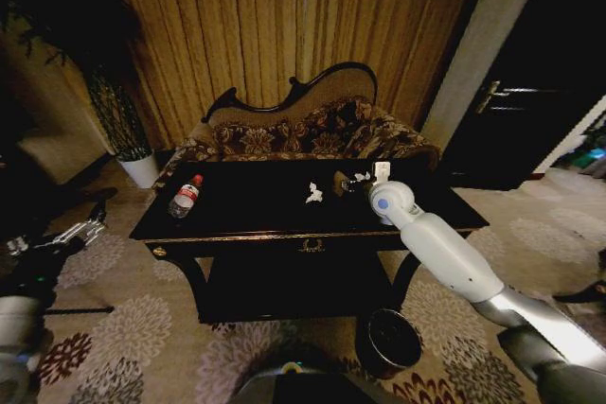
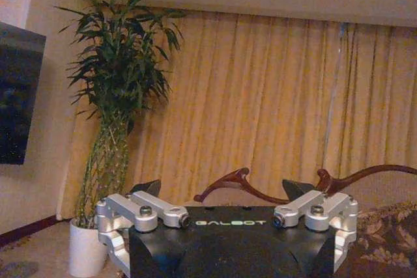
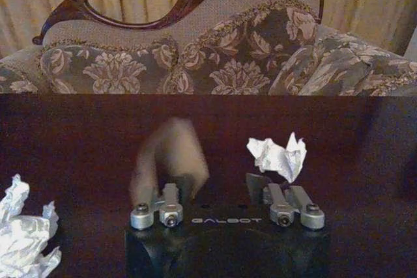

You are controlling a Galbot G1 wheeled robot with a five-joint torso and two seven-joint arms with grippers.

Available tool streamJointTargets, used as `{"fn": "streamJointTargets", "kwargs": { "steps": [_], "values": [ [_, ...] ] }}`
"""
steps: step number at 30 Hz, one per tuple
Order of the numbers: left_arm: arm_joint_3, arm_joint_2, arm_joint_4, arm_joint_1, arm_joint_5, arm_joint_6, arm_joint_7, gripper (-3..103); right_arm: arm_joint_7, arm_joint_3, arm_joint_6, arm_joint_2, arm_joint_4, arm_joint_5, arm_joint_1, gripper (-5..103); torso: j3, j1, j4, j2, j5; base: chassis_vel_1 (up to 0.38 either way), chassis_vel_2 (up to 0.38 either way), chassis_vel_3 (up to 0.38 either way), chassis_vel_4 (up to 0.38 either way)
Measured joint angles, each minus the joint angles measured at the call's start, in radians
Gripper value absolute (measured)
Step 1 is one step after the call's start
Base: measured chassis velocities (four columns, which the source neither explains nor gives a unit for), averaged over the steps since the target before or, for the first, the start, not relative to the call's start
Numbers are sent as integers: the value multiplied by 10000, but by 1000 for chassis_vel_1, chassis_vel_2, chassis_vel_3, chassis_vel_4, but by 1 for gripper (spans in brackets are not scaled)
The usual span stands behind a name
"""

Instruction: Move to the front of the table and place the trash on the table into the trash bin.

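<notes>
head view: dim, corners vignetted | wrist views: warm, brighter | motion smear, perhaps, beside right end effector [image 3: 218, 190]

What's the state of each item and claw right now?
right claw, open, over the table.
left claw, open, raised at the robot's left.
bottle, lying on its side on the table, cap on.
near paper wad, crumpled, on the table, just ahead of the right claw, ungripped.
other paper wad, crumpled, loose on the table.
trash bin, upright on the floor, open-topped.

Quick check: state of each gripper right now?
Left gripper: open, holding nothing, parked at the robot's left side.
Right gripper: open over the table, beside a paper wad, holding nothing.
</notes>
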Motion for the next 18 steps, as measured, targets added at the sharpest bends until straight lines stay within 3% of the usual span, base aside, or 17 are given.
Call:
{"fn": "streamJointTargets", "kwargs": {
  "steps": [6, 9, 14, 18],
  "values": [
    [21, 2, 1, -44, -1, 0, 3, 100, -26, 26, 0, -90, 24, -23, -25, 29, 0, 0, 0, 0, 1, 0, 0, 0, 0],
    [27, -14, 0, -50, -1, 0, 6, 100, -49, 31, 0, -120, 39, -22, -34, 24, 0, 0, 0, 0, 0, 0, 0, 0, 0],
    [23, -43, 1, -37, -1, -14, 16, 100, -72, 37, 45, -137, 64, -20, -97, 3, 0, 0, 0, 0, 0, 0, 0, 0, 0],
    [-14, -1, 0, -35, -6, -28, 23, 100, -103, 81, 101, -170, 116, -20, -167, 0, 0, 0, 0, 0, 0, 0, 0, 0, 0]
  ]
}}
